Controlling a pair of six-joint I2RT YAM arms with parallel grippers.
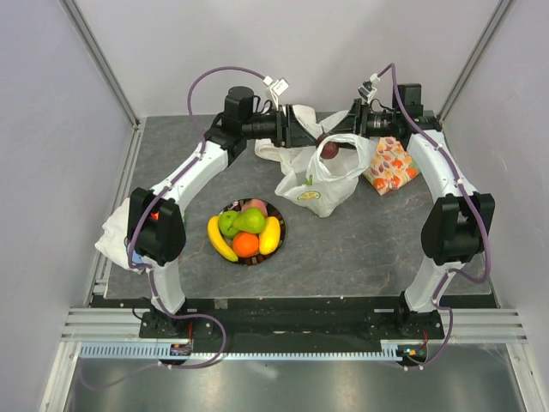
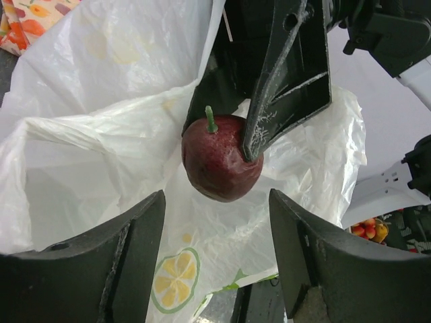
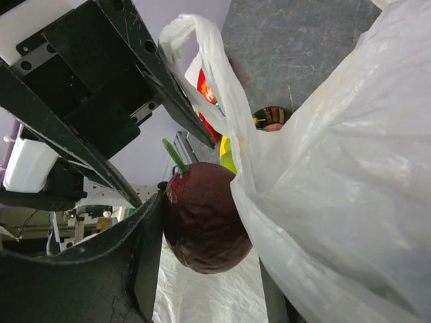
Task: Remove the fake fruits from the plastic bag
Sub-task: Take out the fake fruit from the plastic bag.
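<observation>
The white plastic bag [image 1: 319,178] hangs from my right gripper above the back middle of the table, with a lemon print on its front. My right gripper [image 1: 337,140] is shut on a dark red round fruit [image 1: 329,150] with a green stem, held just above the bag's mouth. In the right wrist view the dark red fruit [image 3: 205,225] sits against my left finger [image 3: 128,262]; bag film [image 3: 337,168] covers the other finger. My left gripper [image 1: 307,129] is open and empty, facing the fruit [image 2: 221,158] over the open bag [image 2: 101,155].
A dark-rimmed plate [image 1: 279,216] in front of the bag holds two bananas [image 1: 221,239], a green apple [image 1: 228,223], a pear [image 1: 250,221], an orange [image 1: 245,245] and a pink fruit. Orange fruit-patterned fabric [image 1: 390,165] lies right of the bag. A white cloth [image 1: 111,236] lies at the left edge.
</observation>
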